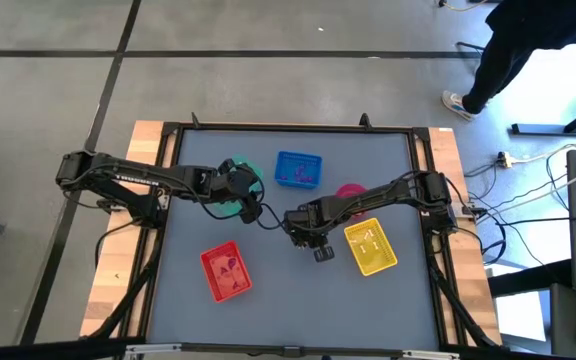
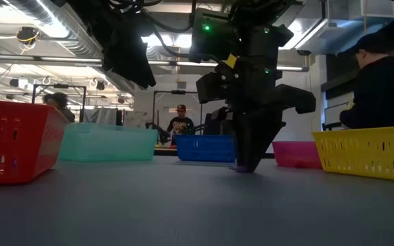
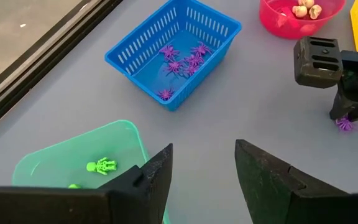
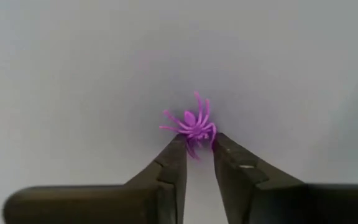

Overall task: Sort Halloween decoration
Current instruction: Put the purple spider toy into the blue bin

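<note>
A tiny purple spider (image 4: pixel 194 126) lies on the grey table, also visible in the left wrist view (image 3: pixel 345 124). My right gripper (image 4: pixel 197 144) points straight down over it near the table's middle (image 1: pixel 303 238), closing on its near part. My left gripper (image 3: pixel 202 152) hovers open and holds nothing, above the green tray's (image 3: pixel 55 158) edge at the table's left middle (image 1: pixel 248 203). Several purple spiders lie in the blue tray (image 3: pixel 120 55), and a green figure (image 3: pixel 101 166) lies in the green tray. My right gripper is about to pinch the purple spider's rear legs and body end (image 4: pixel 196 140) between its two fingertips. The fingers come from above, pointing down. Most of the spider sticks out past the tips and rests on the table.
The blue tray (image 1: pixel 298 168) stands at the far middle, and beside it the pink bowl (image 3: pixel 272 18) holds whitish trinkets. The yellow tray (image 1: pixel 370 247) is right of my right gripper. The red tray (image 1: pixel 226 272) sits near the front left. A person stands beyond the table's far right corner.
</note>
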